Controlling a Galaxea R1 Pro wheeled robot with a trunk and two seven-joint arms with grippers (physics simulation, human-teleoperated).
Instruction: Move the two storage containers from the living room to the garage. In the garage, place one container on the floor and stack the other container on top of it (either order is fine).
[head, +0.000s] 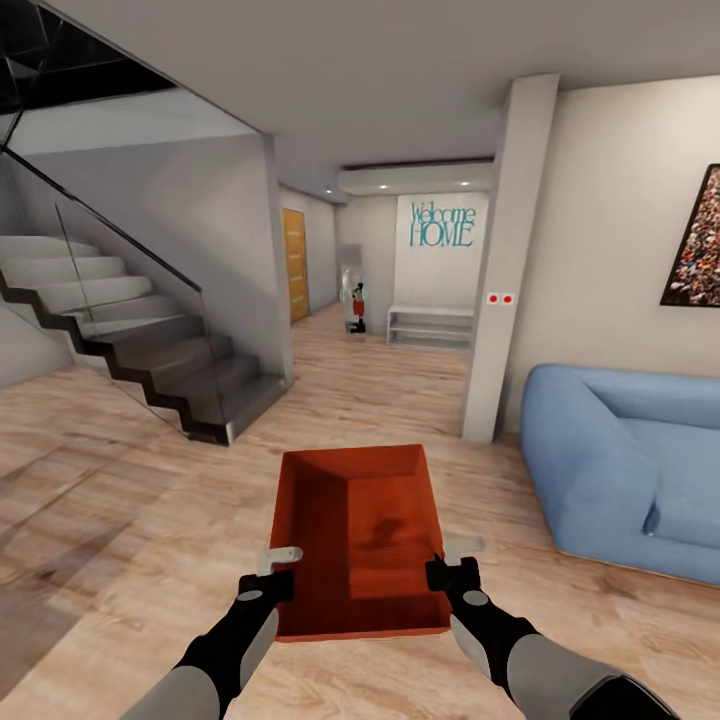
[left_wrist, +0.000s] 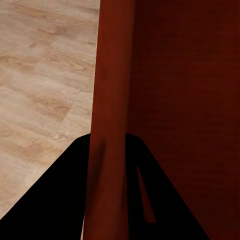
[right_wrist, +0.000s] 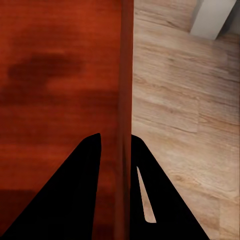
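Teal lettering on the far wall reads "Welcome HOME". One orange-red storage container is held above the light wood plank floor, its open top up, between two grippers: the left gripper has its jaws clamped on the left wall, the right gripper on the right wall, with a blue sofa nearby

My forearms are sheathed in smooth light grey shells that give way to matte black wrists. My left gripper and right gripper have black knuckle housings, each topped by a pale grey flat finger. In my wrist views my fingers show as plain black wedges, one with a thin slit through it.
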